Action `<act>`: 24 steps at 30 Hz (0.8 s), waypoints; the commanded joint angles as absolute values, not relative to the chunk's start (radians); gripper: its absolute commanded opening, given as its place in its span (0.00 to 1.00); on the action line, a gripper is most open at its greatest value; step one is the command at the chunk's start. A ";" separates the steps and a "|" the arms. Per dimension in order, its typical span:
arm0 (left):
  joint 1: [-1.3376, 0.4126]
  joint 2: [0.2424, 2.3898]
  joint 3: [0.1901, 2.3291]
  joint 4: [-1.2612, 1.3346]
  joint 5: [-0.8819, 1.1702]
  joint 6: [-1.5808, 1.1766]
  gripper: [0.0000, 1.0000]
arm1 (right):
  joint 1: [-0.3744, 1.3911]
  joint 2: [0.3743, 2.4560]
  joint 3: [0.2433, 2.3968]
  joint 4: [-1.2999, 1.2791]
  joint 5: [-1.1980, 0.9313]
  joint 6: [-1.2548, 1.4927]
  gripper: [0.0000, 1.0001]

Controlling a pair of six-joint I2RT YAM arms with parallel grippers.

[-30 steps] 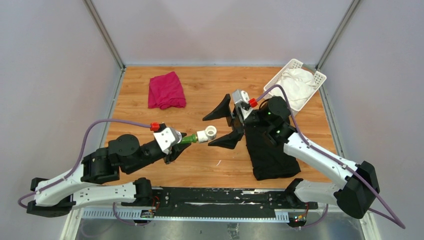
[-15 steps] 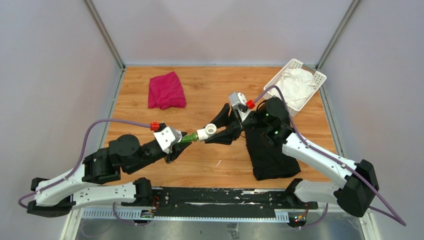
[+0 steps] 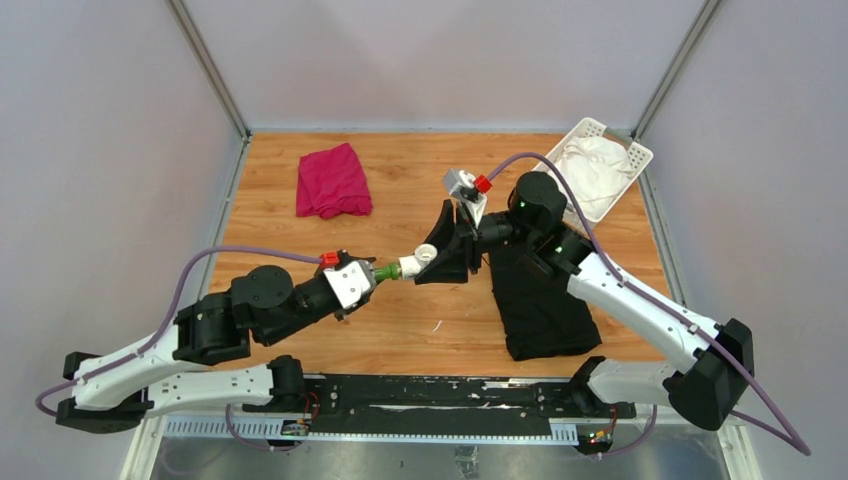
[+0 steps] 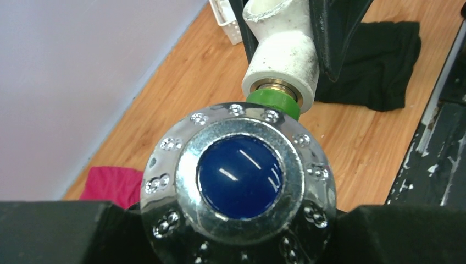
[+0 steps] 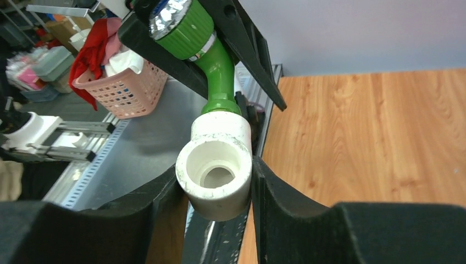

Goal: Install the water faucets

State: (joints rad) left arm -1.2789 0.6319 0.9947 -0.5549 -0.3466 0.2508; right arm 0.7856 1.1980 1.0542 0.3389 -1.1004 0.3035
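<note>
While both arms meet just left of the middle of the top view, above the wooden surface point(image 3: 400, 180), the joining step looks to be in hand. The left pincer point(image 3: 366, 279) grasps the green tap point(image 3: 385, 271) at its knob end. The left wrist view shows the chromed, blue-centred knob filling the lower middle of the frame. The right pincer point(image 3: 437, 260) is clenched on the white fitting point(image 3: 413, 264), and the right wrist view shows a finger pressed against each side of its open socket.

The tap's green collar sits at the fitting's mouth, with a ring of brass showing between them, so I judge the parts started but not fully seated. Both are held in the air, clear of the black cloth point(image 3: 540, 300) at lower right and the red cloth point(image 3: 333, 180) at upper left.

The next move probably calls for turning one part against the other. The two should be kept in line, with both grips firm enough that neither part slips.
</note>
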 commanded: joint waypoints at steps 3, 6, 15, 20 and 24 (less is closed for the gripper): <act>-1.282 0.726 0.974 -0.462 -0.252 0.517 0.00 | 0.791 1.271 1.171 0.153 -1.255 0.440 0.00; -1.281 0.735 0.943 -0.463 -0.226 0.668 0.00 | 0.765 1.328 1.204 0.112 -1.322 0.541 0.00; -1.282 0.746 0.821 -0.415 -0.218 1.037 0.00 | 0.709 1.569 1.238 0.128 -1.483 0.866 0.00; -1.282 0.761 0.747 -0.380 -0.279 1.207 0.00 | 0.708 1.633 1.203 0.234 -1.484 1.010 0.00; -1.282 0.755 0.650 -0.318 -0.348 1.394 0.00 | 0.707 1.675 1.163 0.317 -1.483 1.115 0.00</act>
